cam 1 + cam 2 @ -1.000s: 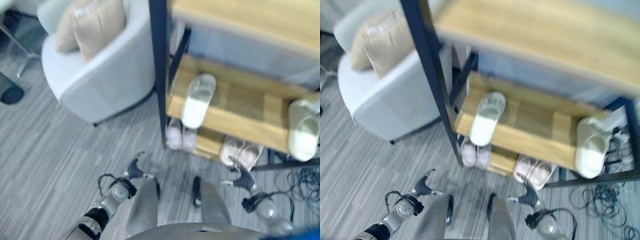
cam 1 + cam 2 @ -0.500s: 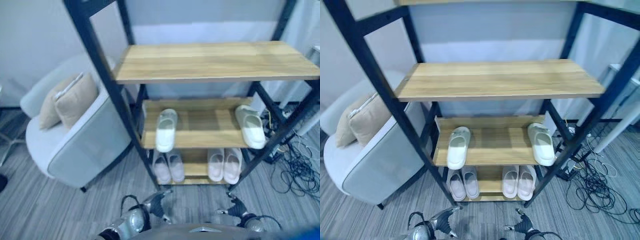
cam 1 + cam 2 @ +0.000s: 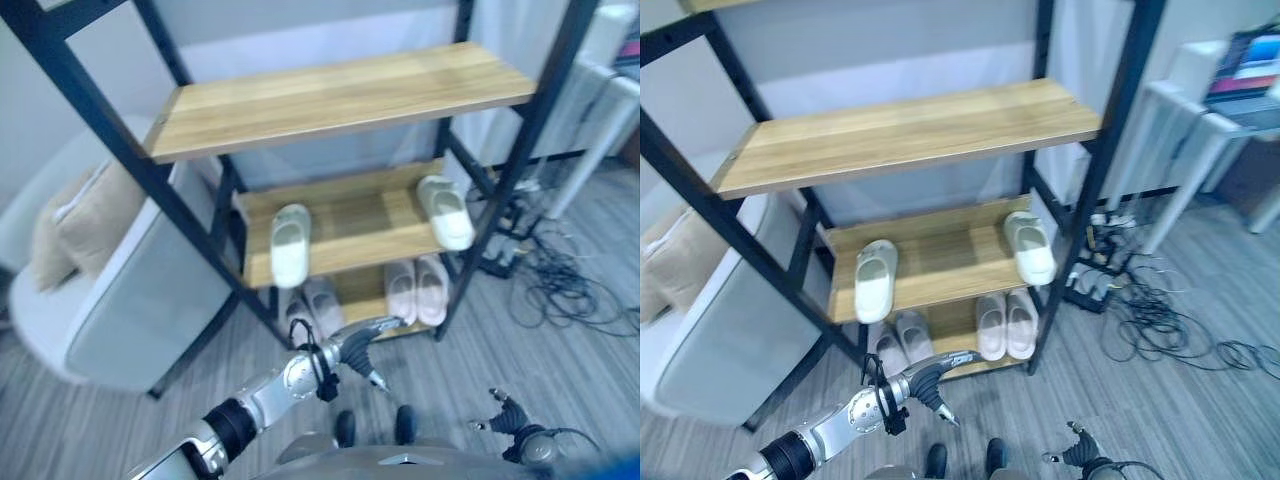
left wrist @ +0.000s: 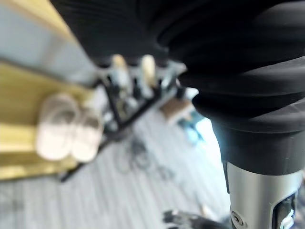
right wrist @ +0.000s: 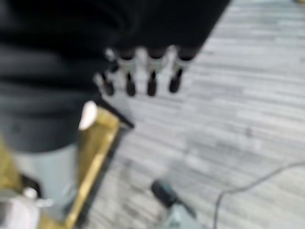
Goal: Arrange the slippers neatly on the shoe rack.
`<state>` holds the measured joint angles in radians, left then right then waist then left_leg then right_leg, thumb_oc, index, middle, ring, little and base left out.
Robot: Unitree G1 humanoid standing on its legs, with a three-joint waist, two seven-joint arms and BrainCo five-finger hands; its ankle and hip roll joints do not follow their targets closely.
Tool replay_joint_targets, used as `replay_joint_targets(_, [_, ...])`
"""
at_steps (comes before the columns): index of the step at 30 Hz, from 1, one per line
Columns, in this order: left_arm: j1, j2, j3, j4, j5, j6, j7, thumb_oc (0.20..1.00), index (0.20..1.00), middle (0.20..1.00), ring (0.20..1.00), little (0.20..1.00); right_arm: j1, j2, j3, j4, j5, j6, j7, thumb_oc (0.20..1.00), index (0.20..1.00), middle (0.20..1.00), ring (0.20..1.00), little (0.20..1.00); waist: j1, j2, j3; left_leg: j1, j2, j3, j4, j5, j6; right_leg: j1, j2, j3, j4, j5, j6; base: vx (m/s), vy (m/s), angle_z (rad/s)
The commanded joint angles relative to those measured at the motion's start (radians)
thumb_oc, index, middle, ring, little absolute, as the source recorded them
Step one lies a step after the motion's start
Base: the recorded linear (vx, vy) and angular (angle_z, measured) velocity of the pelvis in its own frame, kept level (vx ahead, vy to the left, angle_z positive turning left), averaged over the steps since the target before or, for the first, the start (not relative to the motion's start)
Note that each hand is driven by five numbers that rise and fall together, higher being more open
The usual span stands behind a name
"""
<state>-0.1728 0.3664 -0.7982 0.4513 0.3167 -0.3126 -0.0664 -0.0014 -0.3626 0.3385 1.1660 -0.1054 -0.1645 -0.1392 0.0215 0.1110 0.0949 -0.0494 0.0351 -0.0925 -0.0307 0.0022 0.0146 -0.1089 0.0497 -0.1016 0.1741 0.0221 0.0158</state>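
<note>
Two slippers (image 3: pixel 291 244) well apart on the rack's (image 3: pixel 340 95) middle shelf, two pairs (image 3: pixel 418 290) below

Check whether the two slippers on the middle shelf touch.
Apart. In the left eye view, left slipper and right slipper have bare middle shelf between them.

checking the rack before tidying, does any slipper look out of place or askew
Yes: the two white slippers on the middle wooden shelf sit far apart, one at the left, one at the right with its front overhanging, unlike the neat pairs below.
</note>
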Motion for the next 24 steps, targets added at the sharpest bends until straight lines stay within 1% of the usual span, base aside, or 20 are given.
replay_joint_targets(1, [0.014, 0.004, 0.018, -0.009, -0.047, -0.018, -0.005, 1.000, 1.000, 1.000, 1.000, 1.000, -0.002, 0.001, 0.029, -0.038, -0.072, 0.004, -0.026, 1.000, 1.000, 1.000, 1.000, 1.000, 0.013, -0.064, 0.008, 0.021, -0.052, 0.060, 0.011, 0.006, -0.017, 0.123, -0.115, -0.017, -0.063, -0.100, 0.095, 0.00, -0.070, -0.76])
replay_joint_targets(2, [-0.003, 0.005, 0.014, 0.006, -0.042, -0.013, 0.009, 1.000, 1.000, 1.000, 1.000, 1.000, 0.000, 0.016, 0.016, -0.035, -0.052, 0.004, -0.023, 1.000, 1.000, 1.000, 1.000, 1.000, 0.008, -0.060, 0.015, 0.030, -0.043, 0.046, 0.010, 0.006, -0.015, 0.099, -0.132, 0.021, -0.036, -0.089, 0.107, 0.01, -0.146, -0.76])
replay_joint_targets(3, [-0.017, -0.002, 0.010, 0.029, -0.044, -0.010, 0.014, 1.000, 1.000, 1.000, 1.000, 1.000, 0.003, 0.021, 0.016, -0.020, -0.035, 0.014, -0.017, 1.000, 1.000, 1.000, 1.000, 1.000, 0.002, -0.058, 0.014, 0.035, -0.036, 0.041, 0.007, -0.001, -0.017, 0.094, -0.158, 0.052, -0.065, -0.066, 0.113, 0.01, -0.146, -0.15])
replay_joint_targets(4, [-0.018, -0.003, 0.010, 0.030, -0.044, -0.011, 0.015, 1.000, 1.000, 1.000, 1.000, 1.000, 0.003, 0.020, 0.017, -0.020, -0.035, 0.014, -0.017, 1.000, 1.000, 1.000, 1.000, 1.000, 0.003, -0.058, 0.014, 0.035, -0.035, 0.042, 0.008, -0.001, -0.017, 0.095, -0.158, 0.053, -0.068, -0.064, 0.113, 0.07, -0.243, 0.03])
replay_joint_targets(5, [-0.010, 0.003, 0.034, 0.022, -0.074, -0.005, 0.019, 1.000, 1.000, 1.000, 1.000, 1.000, 0.029, 0.031, 0.016, -0.013, -0.038, 0.016, -0.003, 1.000, 1.000, 1.000, 1.000, 1.000, -0.001, -0.073, -0.004, 0.046, -0.033, 0.037, 0.012, -0.013, -0.023, 0.125, -0.180, 0.031, -0.137, -0.045, 0.112, 0.10, -0.188, 0.12])
replay_joint_targets(8, [0.002, 0.017, 0.056, -0.011, -0.075, -0.008, 0.032, 1.000, 1.000, 1.000, 1.000, 1.000, 0.047, 0.037, 0.016, 0.009, -0.046, 0.018, -0.005, 1.000, 1.000, 1.000, 1.000, 1.000, 0.002, -0.079, -0.027, 0.065, -0.024, 0.034, -0.005, -0.007, -0.035, 0.170, -0.169, 0.003, -0.210, -0.036, 0.112, 0.11, -0.166, 0.25])
replay_joint_targets(10, [0.010, 0.042, 0.094, -0.060, -0.089, -0.008, 0.046, 1.000, 1.000, 1.000, 1.000, 1.000, 0.063, 0.039, 0.016, 0.006, -0.050, 0.014, -0.002, 1.000, 1.000, 1.000, 1.000, 1.000, 0.003, -0.080, -0.035, 0.075, -0.016, 0.029, -0.023, 0.004, -0.045, 0.193, -0.161, -0.013, -0.237, -0.035, 0.111, 0.05, -0.113, 0.05])
replay_joint_targets(12, [0.008, 0.049, 0.109, -0.074, -0.089, -0.010, 0.057, 1.000, 1.000, 1.000, 1.000, 1.000, 0.067, 0.038, 0.012, 0.007, -0.050, 0.014, -0.003, 1.000, 1.000, 1.000, 1.000, 1.000, 0.003, -0.080, -0.037, 0.078, -0.014, 0.025, -0.030, 0.009, -0.048, 0.198, -0.157, -0.019, -0.243, -0.036, 0.109, 0.03, -0.103, 0.01])
replay_joint_targets(13, [0.006, 0.071, 0.164, -0.118, -0.095, -0.004, 0.090, 1.000, 1.000, 1.000, 1.000, 1.000, 0.073, 0.033, -0.005, 0.013, -0.043, 0.015, -0.004, 1.000, 1.000, 1.000, 1.000, 1.000, 0.002, -0.080, -0.044, 0.087, -0.008, 0.014, -0.049, 0.023, -0.057, 0.214, -0.145, -0.031, -0.255, -0.043, 0.102, 0.05, -0.152, 0.07])
replay_joint_targets(15, [0.002, 0.090, 0.205, -0.166, -0.105, -0.002, 0.109, 1.000, 1.000, 1.000, 1.000, 1.000, 0.071, 0.032, -0.016, 0.014, -0.037, 0.016, -0.006, 1.000, 1.000, 1.000, 1.000, 1.000, 0.001, -0.077, -0.047, 0.090, -0.004, 0.007, -0.053, 0.030, -0.061, 0.221, -0.138, -0.038, -0.256, -0.048, 0.098, 0.04, -0.101, 0.19])
replay_joint_targets(16, [0.003, 0.091, 0.206, -0.167, -0.105, -0.001, 0.108, 1.000, 1.000, 1.000, 1.000, 1.000, 0.071, 0.032, -0.015, 0.014, -0.037, 0.016, -0.006, 1.000, 1.000, 1.000, 1.000, 1.000, 0.000, -0.077, -0.047, 0.090, -0.004, 0.007, -0.053, 0.031, -0.061, 0.221, -0.138, -0.039, -0.255, -0.048, 0.098, 0.02, -0.070, 0.14])
replay_joint_targets(17, [-0.005, 0.111, 0.250, -0.229, -0.133, -0.001, 0.121, 1.000, 1.000, 1.000, 1.000, 1.000, 0.072, 0.027, -0.029, 0.013, -0.028, 0.018, -0.004, 1.000, 1.000, 1.000, 1.000, 1.000, 0.000, -0.074, -0.050, 0.089, -0.001, 0.003, -0.057, 0.036, -0.065, 0.223, -0.134, -0.043, -0.254, -0.051, 0.095, 0.01, -0.043, 0.03])
replay_joint_targets(18, [-0.003, 0.113, 0.252, -0.233, -0.134, 0.001, 0.119, 1.000, 1.000, 1.000, 1.000, 1.000, 0.071, 0.028, -0.029, 0.013, -0.028, 0.018, -0.004, 1.000, 1.000, 1.000, 1.000, 1.000, -0.002, -0.074, -0.050, 0.089, -0.001, 0.002, -0.057, 0.036, -0.065, 0.223, -0.134, -0.044, -0.254, -0.051, 0.095, 0.02, -0.071, 0.01])
replay_joint_targets(19, [0.002, 0.131, 0.296, -0.304, -0.169, 0.000, 0.123, 1.000, 1.000, 1.000, 1.000, 1.000, 0.076, 0.023, -0.043, 0.014, -0.022, 0.021, -0.002, 1.000, 1.000, 1.000, 1.000, 1.000, -0.001, -0.070, -0.053, 0.087, -0.001, -0.001, -0.057, 0.039, -0.067, 0.224, -0.131, -0.046, -0.256, -0.053, 0.093, 0.00, 0.000, 0.00])
replay_joint_targets(20, [0.004, 0.132, 0.298, -0.307, -0.170, 0.002, 0.121, 1.000, 1.000, 1.000, 1.000, 1.000, 0.076, 0.023, -0.042, 0.014, -0.022, 0.021, -0.002, 1.000, 1.000, 1.000, 1.000, 1.000, -0.002, -0.071, -0.053, 0.087, 0.000, -0.001, -0.057, 0.039, -0.067, 0.224, -0.131, -0.046, -0.256, -0.053, 0.092, 0.03, -0.044, 0.01])
replay_joint_targets(23, [0.010, 0.148, 0.354, -0.389, -0.189, 0.004, 0.126, 1.000, 1.000, 1.000, 1.000, 1.000, 0.082, 0.024, -0.053, 0.013, -0.019, 0.023, 0.005, 1.000, 1.000, 1.000, 1.000, 1.000, -0.002, -0.066, -0.060, 0.091, 0.002, -0.001, -0.057, 0.039, -0.071, 0.229, -0.127, -0.049, -0.260, -0.056, 0.090, 0.05, -0.030, 0.01])
replay_joint_targets(24, [-0.003, 0.148, 0.378, -0.397, -0.179, 0.010, 0.144, 1.000, 1.000, 1.000, 1.000, 1.000, 0.081, 0.027, -0.052, 0.010, -0.017, 0.024, 0.011, 1.000, 1.000, 1.000, 1.000, 1.000, -0.004, -0.064, -0.060, 0.092, 0.003, -0.002, -0.057, 0.040, -0.073, 0.230, -0.124, -0.048, -0.261, -0.057, 0.088, 0.07, -0.028, 0.01])
